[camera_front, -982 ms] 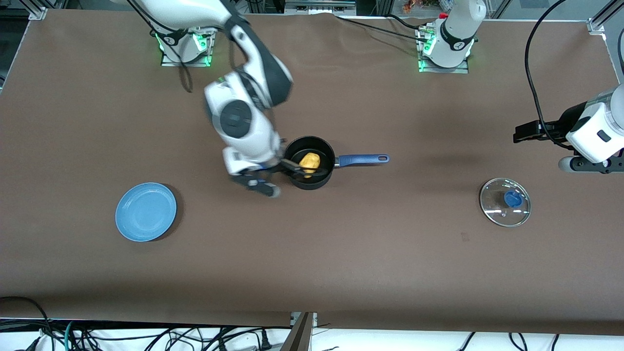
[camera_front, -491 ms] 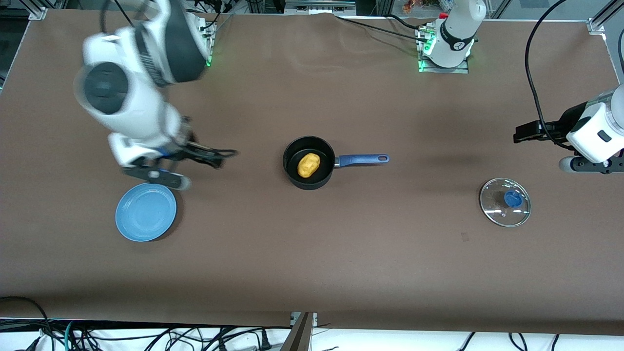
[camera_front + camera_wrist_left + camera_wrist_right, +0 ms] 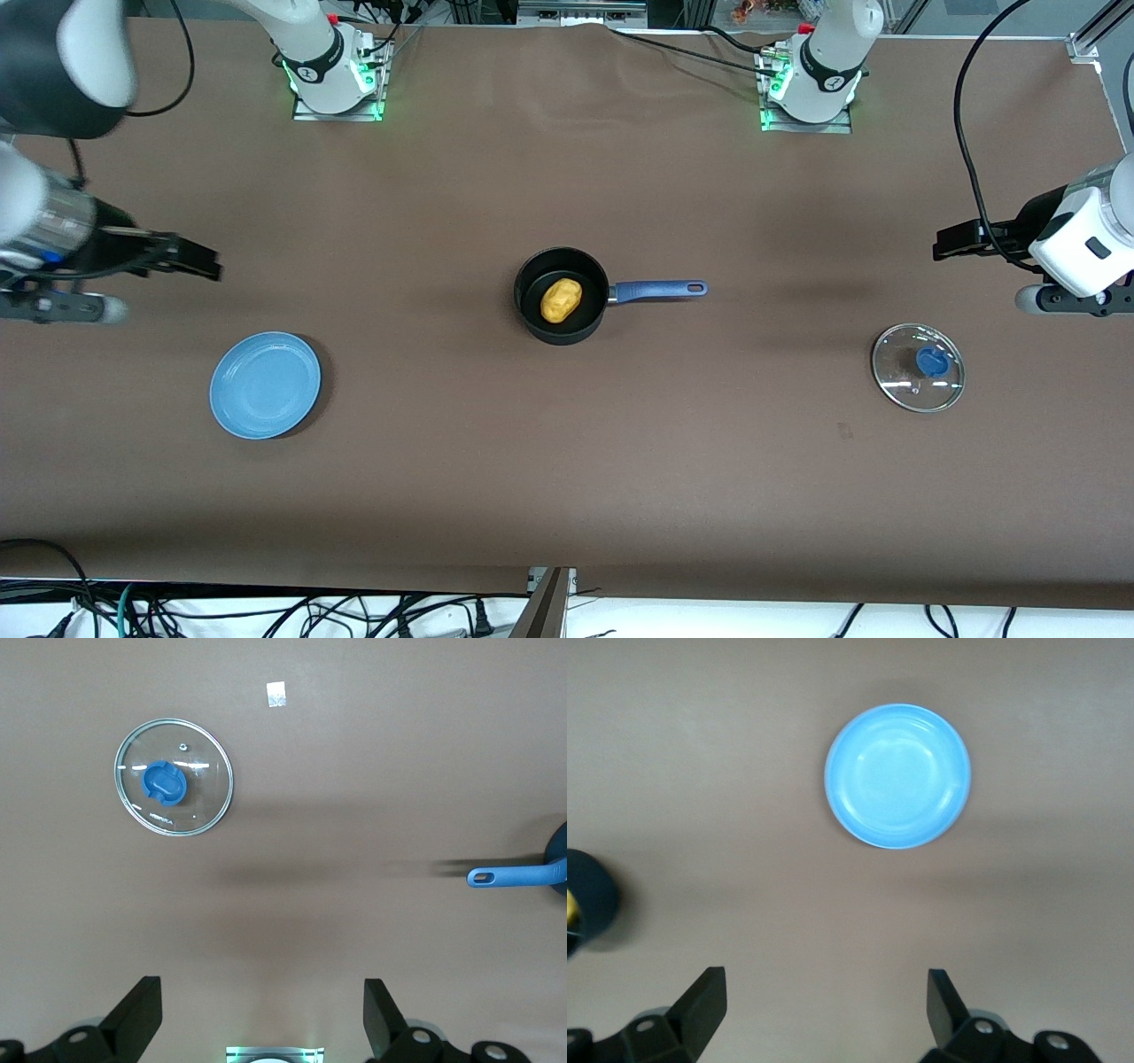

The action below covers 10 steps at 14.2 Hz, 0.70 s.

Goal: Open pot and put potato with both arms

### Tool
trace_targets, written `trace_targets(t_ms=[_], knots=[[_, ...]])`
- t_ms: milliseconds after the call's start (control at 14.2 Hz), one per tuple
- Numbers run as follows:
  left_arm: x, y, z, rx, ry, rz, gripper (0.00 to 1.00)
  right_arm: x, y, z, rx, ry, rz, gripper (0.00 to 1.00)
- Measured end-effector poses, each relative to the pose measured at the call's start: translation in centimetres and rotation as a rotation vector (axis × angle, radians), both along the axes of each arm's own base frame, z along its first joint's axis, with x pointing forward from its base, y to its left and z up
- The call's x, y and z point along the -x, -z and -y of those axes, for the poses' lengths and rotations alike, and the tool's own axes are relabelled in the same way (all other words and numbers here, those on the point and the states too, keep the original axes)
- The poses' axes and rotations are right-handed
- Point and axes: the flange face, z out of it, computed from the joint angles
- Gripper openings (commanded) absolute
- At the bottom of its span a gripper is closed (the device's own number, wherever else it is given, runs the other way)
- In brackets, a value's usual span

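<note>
Yellow potato (image 3: 561,299) lay in pot (image 3: 561,295); right gripper (image 3: 190,257) had withdrawn toward plate (image 3: 265,385), fingers apart, empty; left gripper (image 3: 957,239) waited above lid (image 3: 918,367), fingers apart; task looked complete.

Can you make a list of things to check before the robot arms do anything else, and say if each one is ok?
1. Potato inside the pot: ok.
2. Glass lid off the pot, flat on the table toward the left arm's end: ok.
3. Right gripper open, holding nothing, above the table beside the blue plate: ok.
4. Left gripper open, holding nothing, above the table beside the lid: ok.
5. Pot upright, blue handle pointing toward the left arm's end: ok.
</note>
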Motion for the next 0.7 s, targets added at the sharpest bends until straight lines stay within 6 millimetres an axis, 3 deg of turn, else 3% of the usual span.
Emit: trace_targets(t_ms=[211,491,702], knots=[[0.0,0.0,0.0,0.0,0.0,0.0,1.0,1.4,0.0,0.8,0.019,-0.03,0.017,1.0],[0.0,0.0,0.0,0.0,0.0,0.0,1.0,4.0,-0.1,4.9,-0.003,-0.006,0.039,1.0],[0.0,0.0,0.0,0.0,0.0,0.0,1.0,5.4,-0.8,5.8,-0.011,-0.012,0.035,1.0]])
